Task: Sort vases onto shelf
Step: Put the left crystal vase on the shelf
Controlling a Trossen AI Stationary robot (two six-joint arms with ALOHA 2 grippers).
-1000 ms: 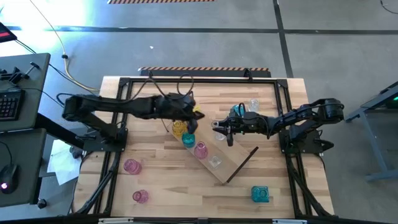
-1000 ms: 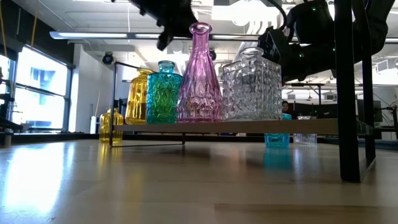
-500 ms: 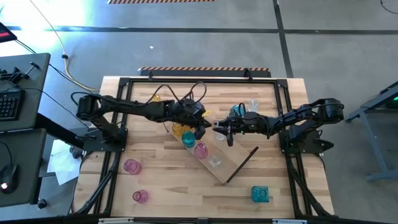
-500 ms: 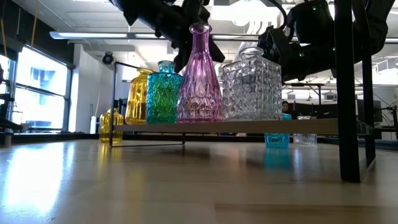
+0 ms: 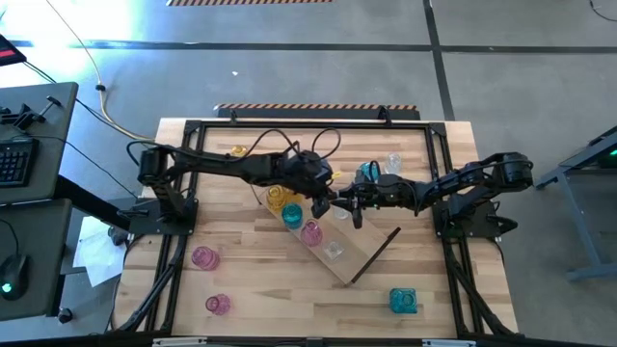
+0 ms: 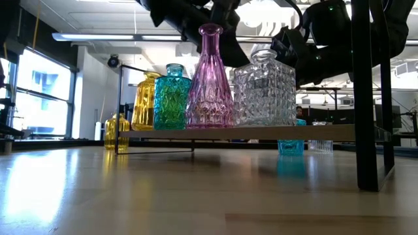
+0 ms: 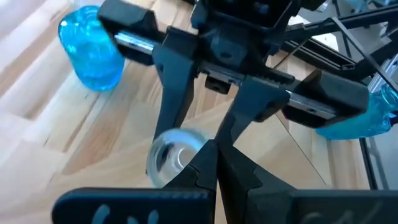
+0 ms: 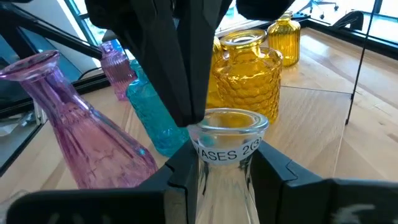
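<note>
The shelf [image 5: 359,253] lies slantwise on the table. On it stand two yellow vases [image 5: 279,199], a teal vase [image 5: 292,216], a pink vase [image 5: 310,232] and a clear vase [image 5: 334,250]. My right gripper [image 8: 225,163] is shut on another clear vase [image 8: 227,124], at the shelf's far side. My left gripper [image 7: 216,149] is shut. It reaches in from the left, slanting down, its tips at that vase's mouth [image 7: 173,152]. What the held vase's base stands on is hidden. My right gripper pinches the clear vase's neck [image 8: 224,177] just under the rim, between its two fingers [image 8: 181,171]. It comes in about level from the table's right side, and the vase stands upright. My left gripper's shut fingertips [image 8: 191,117] stand at the rim; I cannot tell whether they touch it.
Loose vases stand on the table: two pink ones [image 5: 203,256] [image 5: 218,304] at the near left, a teal one [image 5: 403,301] at the near right, a teal [image 5: 366,172] and a clear one [image 5: 392,162] behind my right gripper, and a small yellow one [image 5: 236,151] at the far left.
My left gripper, still shut, has reached toward the table's right edge and downward, past the yellow and teal vases, up to the clear vase in my right gripper.
</note>
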